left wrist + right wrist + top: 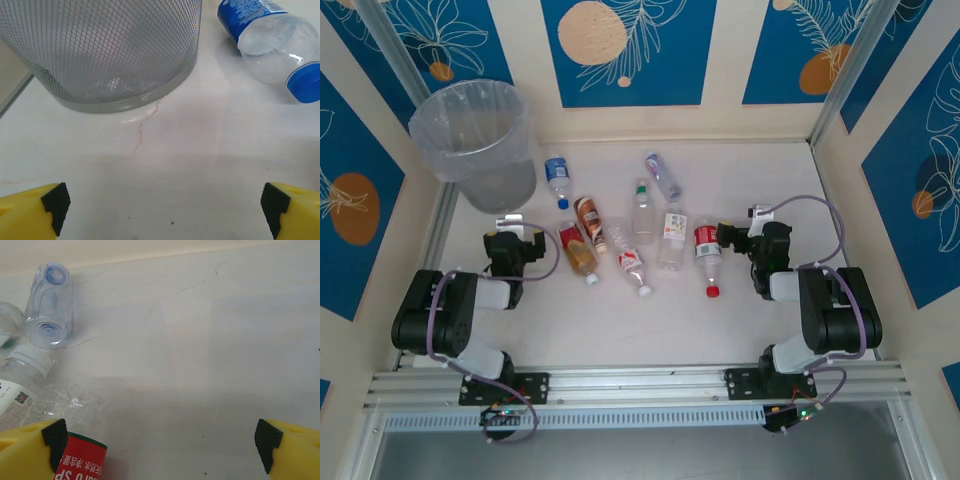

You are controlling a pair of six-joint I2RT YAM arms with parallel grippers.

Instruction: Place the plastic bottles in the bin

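The left tool (164, 206) gaped wide, the bin (100, 50) just ahead; the right tool (162, 445) gaped too, a red-labelled bottle (80, 461) beside its left finger.

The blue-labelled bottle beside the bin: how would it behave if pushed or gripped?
The blue-labelled bottle lies on its side on the smooth table, so a sideways push would probably roll it. No liquid shows inside, so it is likely light and may skid. Its thin clear wall would probably dent under a firm squeeze.
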